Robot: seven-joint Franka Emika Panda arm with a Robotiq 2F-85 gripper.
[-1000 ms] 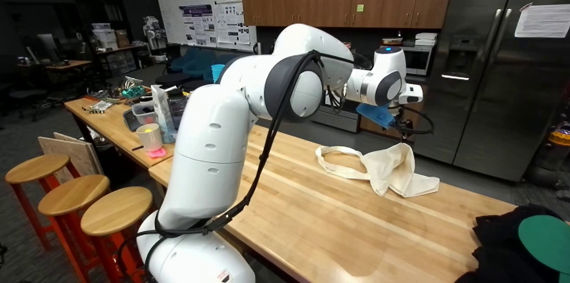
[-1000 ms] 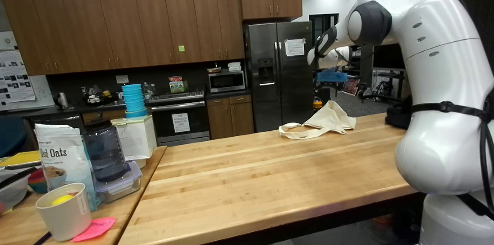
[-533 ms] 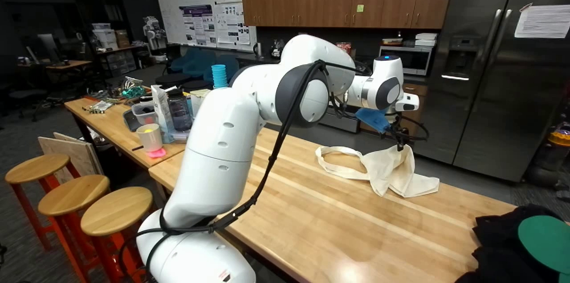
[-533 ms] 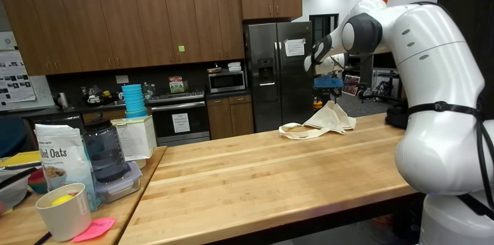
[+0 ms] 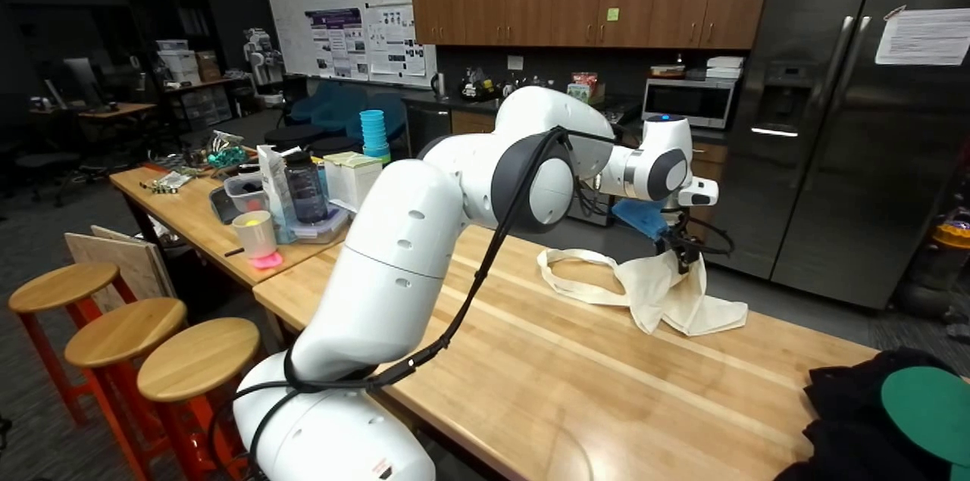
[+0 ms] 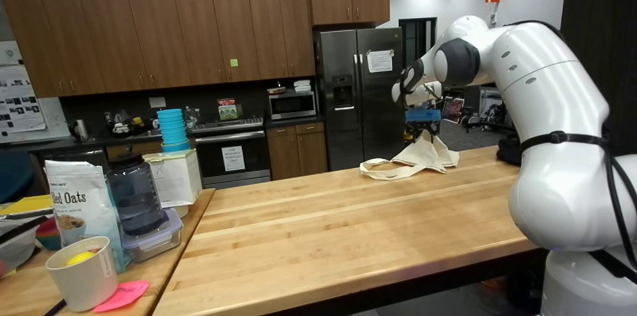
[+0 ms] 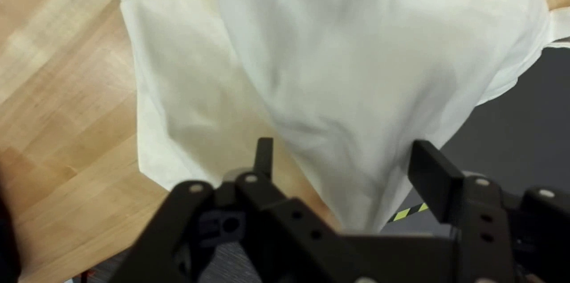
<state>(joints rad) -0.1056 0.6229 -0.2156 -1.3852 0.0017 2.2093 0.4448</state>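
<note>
Bag [image 5: 658, 292]: crumpled on desk [image 5: 576, 382], near edge, one peak raised; folds hide inside. Wrist view cuts bag off at top, strap [image 7: 560, 24] off at right. In both exterior views fingers [image 5: 685, 264] small, dark, tips hard to make out. Raised peak lies between fingers of claw [image 7: 340, 153], nearer finger at right of wrist view. Claw: spread wide, cloth loose between fingers, ungripped. Finger at right overlaps peak's side; whether touching, cannot tell. Finger at left stands apart from peak.
</note>
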